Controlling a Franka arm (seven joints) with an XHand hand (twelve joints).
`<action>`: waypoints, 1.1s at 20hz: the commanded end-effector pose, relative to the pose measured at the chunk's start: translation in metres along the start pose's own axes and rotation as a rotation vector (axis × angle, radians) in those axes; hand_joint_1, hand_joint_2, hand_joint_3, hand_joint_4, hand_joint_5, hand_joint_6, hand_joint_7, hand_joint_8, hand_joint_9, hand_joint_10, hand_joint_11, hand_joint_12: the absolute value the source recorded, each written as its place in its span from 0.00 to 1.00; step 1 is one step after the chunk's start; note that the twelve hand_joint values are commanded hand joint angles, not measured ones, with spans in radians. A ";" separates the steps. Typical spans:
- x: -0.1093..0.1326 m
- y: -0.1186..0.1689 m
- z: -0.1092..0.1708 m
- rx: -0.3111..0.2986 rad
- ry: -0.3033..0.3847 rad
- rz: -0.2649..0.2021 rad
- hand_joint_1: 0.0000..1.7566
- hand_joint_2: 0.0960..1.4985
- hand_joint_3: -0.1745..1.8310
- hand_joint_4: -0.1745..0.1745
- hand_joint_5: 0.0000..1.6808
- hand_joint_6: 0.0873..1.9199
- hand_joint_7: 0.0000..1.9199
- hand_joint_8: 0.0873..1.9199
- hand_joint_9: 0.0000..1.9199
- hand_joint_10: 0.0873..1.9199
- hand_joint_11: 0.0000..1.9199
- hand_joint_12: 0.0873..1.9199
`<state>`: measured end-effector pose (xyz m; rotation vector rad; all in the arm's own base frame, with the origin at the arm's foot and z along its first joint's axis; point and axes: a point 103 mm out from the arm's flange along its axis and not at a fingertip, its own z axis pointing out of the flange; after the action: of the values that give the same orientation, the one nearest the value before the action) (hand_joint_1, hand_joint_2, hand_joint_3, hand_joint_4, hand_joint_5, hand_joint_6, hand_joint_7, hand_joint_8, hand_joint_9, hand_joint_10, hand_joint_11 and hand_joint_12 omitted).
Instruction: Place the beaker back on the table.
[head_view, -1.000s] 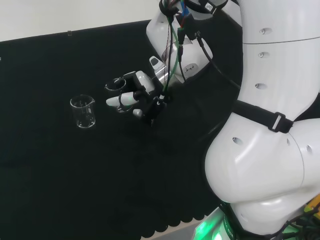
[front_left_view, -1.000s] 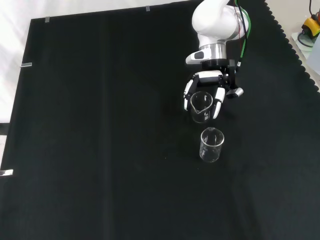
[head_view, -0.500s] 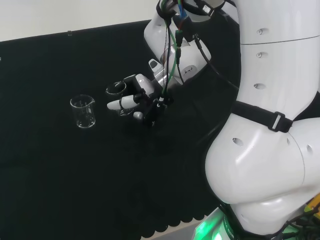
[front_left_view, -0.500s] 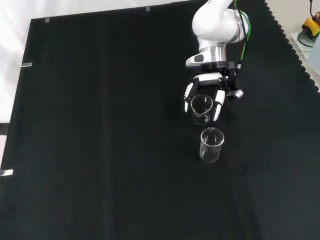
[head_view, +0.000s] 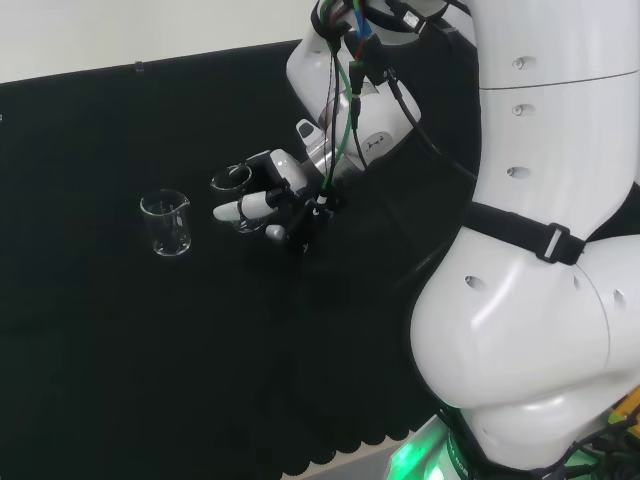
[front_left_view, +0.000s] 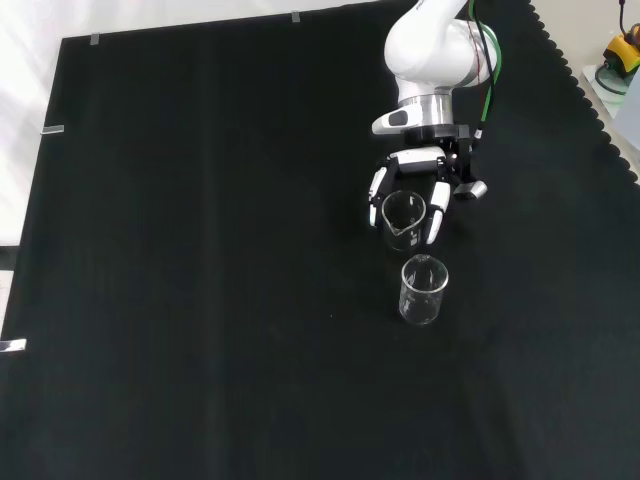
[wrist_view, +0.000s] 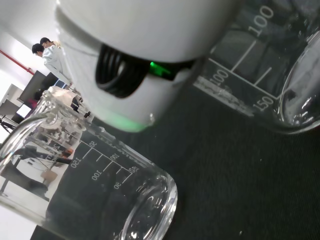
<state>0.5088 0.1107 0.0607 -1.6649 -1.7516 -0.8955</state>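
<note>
Hand (front_left_view: 412, 180) closed around a clear glass beaker (front_left_view: 402, 218); fingers (front_left_view: 439, 207) curl down either side of its wall. Seen from the front, the held beaker sits upright between the fingers with its pour lip facing the near edge of the cloth. From the head camera the hand (head_view: 268, 195) shows black and white, fingers pointing to the view's left, with the beaker's rim (head_view: 231, 177) showing as a dark ring at its top. Cannot tell from either view whether the beaker's base touches the cloth or hangs just above it.

Landmark: a second beaker (front_left_view: 423, 289), also clear glass, standing upright and alone on the tabletop (front_left_view: 200, 300). In the front view the held beaker is just above this second beaker and slightly left of it, near but apart. In the head view the second beaker (head_view: 166, 223) stands left of the hand, with bare black cloth between them.

Wrist camera: two clear graduated vessels close up, one (wrist_view: 90, 195) with its round base toward the lens, the other (wrist_view: 280, 75) beside a blurred white part of the hand. Black cloth lies between them.

White arm links (head_view: 540, 250) stand to the right of the second beaker in the head view, beyond the hand.
</note>
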 end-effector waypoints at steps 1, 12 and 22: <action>-0.001 -0.001 0.001 0.005 -0.013 0.001 0.81 0.65 0.00 0.01 0.79 0.23 0.84 0.00 0.76 0.00 0.61 0.34; -0.007 -0.006 0.004 0.017 -0.026 0.016 0.81 0.65 0.00 0.01 0.79 0.23 0.85 0.00 0.76 0.00 0.61 0.34; -0.006 -0.008 0.007 0.058 -0.043 -0.003 0.81 0.66 0.00 0.04 0.77 0.24 0.84 0.00 0.77 0.00 0.60 0.34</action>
<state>0.5023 0.1128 0.0521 -1.6647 -1.7866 -0.8163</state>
